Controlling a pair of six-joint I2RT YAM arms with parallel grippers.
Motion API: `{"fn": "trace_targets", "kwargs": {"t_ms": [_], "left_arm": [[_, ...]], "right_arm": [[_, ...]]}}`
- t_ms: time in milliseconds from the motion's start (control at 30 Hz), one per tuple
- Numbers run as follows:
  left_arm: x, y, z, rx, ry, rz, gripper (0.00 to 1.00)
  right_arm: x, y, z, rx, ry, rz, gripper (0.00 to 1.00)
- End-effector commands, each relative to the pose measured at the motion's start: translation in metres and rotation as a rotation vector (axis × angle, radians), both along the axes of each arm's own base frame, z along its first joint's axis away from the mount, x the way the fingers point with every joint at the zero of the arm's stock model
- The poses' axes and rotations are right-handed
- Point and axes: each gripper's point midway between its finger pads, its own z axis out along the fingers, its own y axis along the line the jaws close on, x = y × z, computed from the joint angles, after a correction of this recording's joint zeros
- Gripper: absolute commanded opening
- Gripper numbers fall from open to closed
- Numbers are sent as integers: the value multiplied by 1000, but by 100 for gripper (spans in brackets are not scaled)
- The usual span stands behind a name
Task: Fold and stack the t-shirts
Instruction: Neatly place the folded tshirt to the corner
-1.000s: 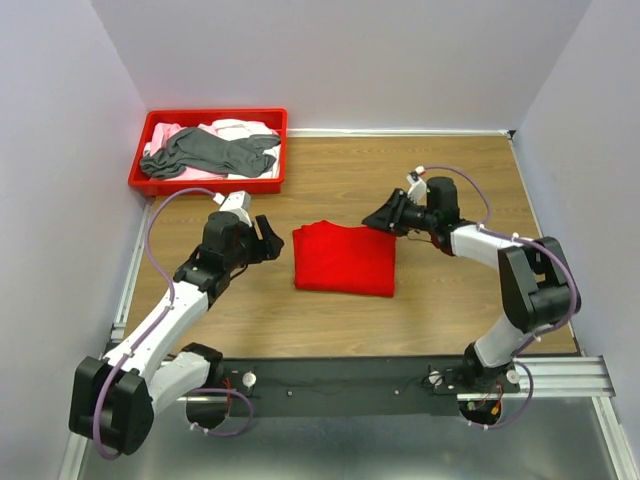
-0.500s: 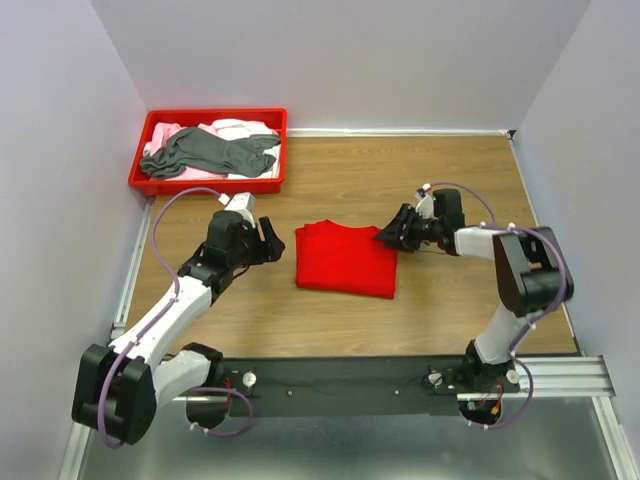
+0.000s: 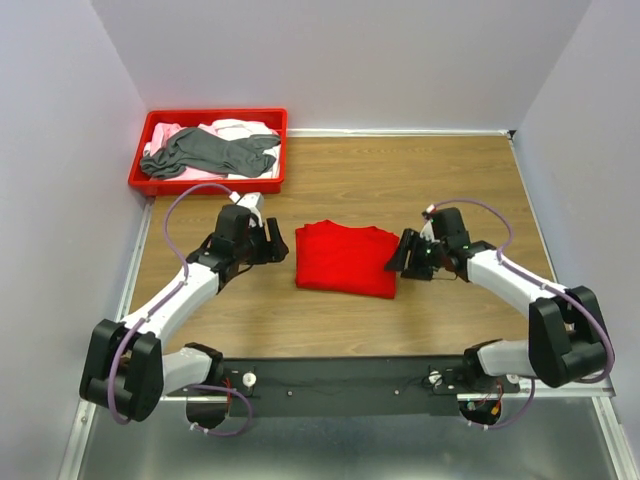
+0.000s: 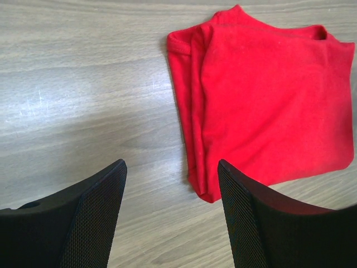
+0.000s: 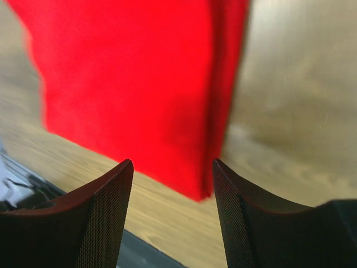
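Observation:
A bright red t-shirt lies folded into a flat rectangle in the middle of the wooden table, also seen in the left wrist view and the right wrist view. Other t-shirts, dark grey and pale pink/white, lie crumpled in the red tray at the back left. My left gripper hovers open just left of the red shirt, nothing between its fingers. My right gripper is open beside the shirt's right edge, holding nothing.
Grey walls close in the table on the left, back and right. The black rail with both arm bases runs along the near edge. Bare wood lies behind the red shirt.
The right gripper has come down beside the red shirt's right edge, opened wider and drawn back toward the near right. The left gripper came down slightly.

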Motion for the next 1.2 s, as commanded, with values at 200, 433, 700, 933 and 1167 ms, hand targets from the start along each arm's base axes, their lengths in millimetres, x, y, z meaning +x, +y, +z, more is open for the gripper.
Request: {"fn": "trace_targets", "kwargs": {"t_ms": [200,433,700,933,1167], "left_arm": [[23,7,27,92,-101,-5,75],[18,10,23,86,-98,3,75],[21,14,31,87,-122,18,74],[21,20,34,91,-138,42,74],[22,17,34,70,-132,21,74]], "right_arm": [[-32,4,-48,-62,185,13,61],[-8,-3,-71,-205,157,4,24],[95,-82,-65,-609,18,-184,1],[189,-180,-36,-826,-46,-368,1],[262,-240,6,-1131,-132,-343,55]]}}
